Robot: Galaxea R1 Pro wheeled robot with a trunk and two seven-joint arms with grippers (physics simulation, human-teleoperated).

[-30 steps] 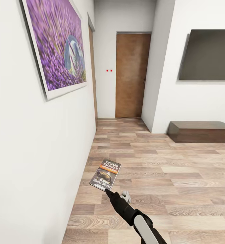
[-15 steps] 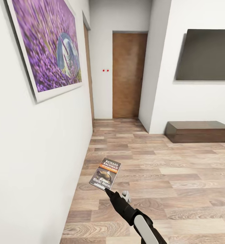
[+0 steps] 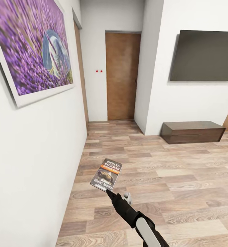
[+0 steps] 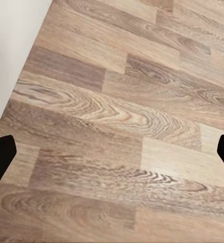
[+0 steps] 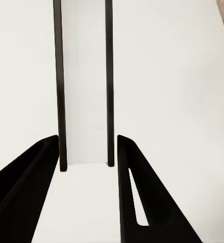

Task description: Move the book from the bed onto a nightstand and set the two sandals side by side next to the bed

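The right jaws (image 3: 109,192) pinch the lower edge of the book (image 3: 106,174), which stands up beyond their tips, cover facing the head camera, above the wood-plank floor (image 3: 182,178). In the right wrist view the book's (image 5: 84,86) thin edge sits between the two fingers (image 5: 124,172). Compared with a second ago, the whole view has swung: the lavender picture (image 3: 28,51) looms larger and the dark bench (image 3: 193,132) has slid leftward, while the book stays put against the jaws. The left jaws (image 4: 112,152) are spread wide over bare floor.

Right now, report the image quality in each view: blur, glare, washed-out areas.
Head view: evenly lit and sharp, the book's title lettering readable, no glare. Left wrist view: floor grain slightly soft, no glare. Right wrist view: white washes out nearly everything around the book's edge; the right gripper shows as a near-black silhouette.
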